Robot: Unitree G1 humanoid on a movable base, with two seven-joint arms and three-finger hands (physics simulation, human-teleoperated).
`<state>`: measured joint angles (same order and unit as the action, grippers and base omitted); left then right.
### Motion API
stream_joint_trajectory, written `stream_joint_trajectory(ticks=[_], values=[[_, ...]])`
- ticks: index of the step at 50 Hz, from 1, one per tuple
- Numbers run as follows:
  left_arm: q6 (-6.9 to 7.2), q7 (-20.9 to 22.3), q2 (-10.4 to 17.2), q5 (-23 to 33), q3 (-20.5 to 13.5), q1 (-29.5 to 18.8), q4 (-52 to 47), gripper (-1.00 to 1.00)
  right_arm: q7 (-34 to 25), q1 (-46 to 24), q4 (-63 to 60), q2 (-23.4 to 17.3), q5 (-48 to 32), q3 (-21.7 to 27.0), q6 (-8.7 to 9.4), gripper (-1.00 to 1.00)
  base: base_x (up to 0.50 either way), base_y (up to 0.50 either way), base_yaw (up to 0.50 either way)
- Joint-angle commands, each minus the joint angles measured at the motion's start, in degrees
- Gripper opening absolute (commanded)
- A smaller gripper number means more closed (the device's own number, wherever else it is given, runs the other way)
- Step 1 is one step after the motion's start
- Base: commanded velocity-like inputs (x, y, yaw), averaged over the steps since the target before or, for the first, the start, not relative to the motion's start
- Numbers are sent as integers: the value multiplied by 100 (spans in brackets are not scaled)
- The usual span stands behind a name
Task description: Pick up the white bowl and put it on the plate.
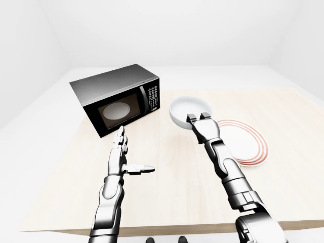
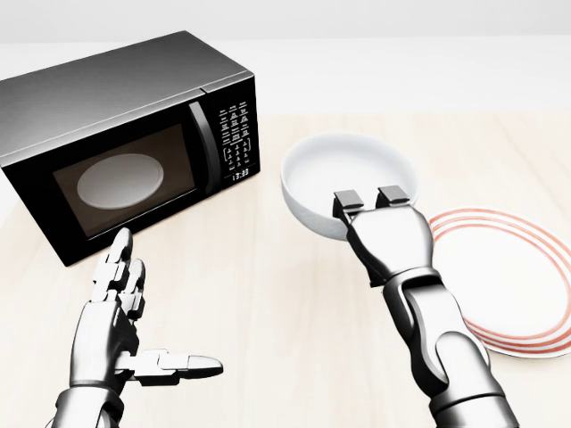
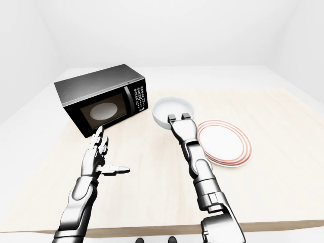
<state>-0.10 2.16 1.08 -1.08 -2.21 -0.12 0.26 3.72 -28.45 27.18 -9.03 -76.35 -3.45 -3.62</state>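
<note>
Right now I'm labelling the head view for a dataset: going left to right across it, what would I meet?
Left hand → microwave → white bowl, gripped at its rim by the right hand → plate.

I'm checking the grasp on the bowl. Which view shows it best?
The head view: the white bowl is largest, right robot hand hooked over its rim. Both eye views show it smaller.
</note>
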Motion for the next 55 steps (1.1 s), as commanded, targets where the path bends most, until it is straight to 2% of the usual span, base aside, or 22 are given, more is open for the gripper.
stream_joint_trajectory(ticks=[1, 43, 55], values=[[0, 0, 0, 0, 0, 0, 0, 100, 164, -20, 36, -213, 331, 161, -45, -100, 0, 0, 0], [0, 0, 0, 0, 0, 0, 0, 100, 266, 205, 151, -878, 668, 588, -79, -100, 0, 0, 0], [0, 0, 0, 0, 0, 0, 0, 100, 320, 322, 154, -1177, 865, 823, -83, -100, 0, 0, 0]])
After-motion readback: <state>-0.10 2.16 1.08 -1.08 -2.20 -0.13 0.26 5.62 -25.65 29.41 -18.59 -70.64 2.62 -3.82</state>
